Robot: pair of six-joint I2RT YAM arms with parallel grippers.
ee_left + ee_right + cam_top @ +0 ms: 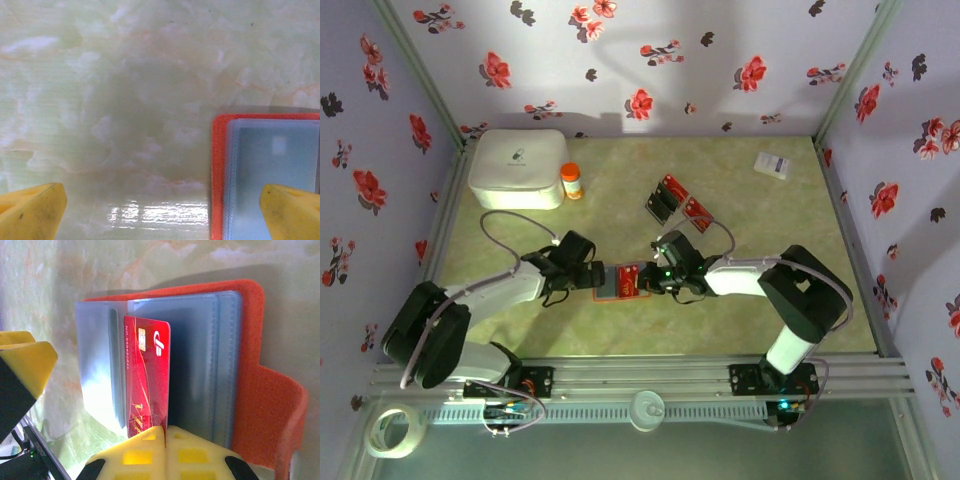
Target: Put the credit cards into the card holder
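Card print: red credit card (147, 375) with gold chip, white swoosh logo, a line of small digits too blurred to read
Right gripper (165, 432): pressed together, pinching that card's short edge against the grey-blue sleeves
Left gripper (161, 212): spread wide, holding nothing
Card holder (618, 283): open on the counter (520, 330), between both grippers
Loose cards (678, 200): farther back, close together

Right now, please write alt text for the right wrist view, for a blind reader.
The right gripper is shut on the edge of a red credit card, holding it against the bluish-grey sleeves of the open orange card holder on a pale marbled table.
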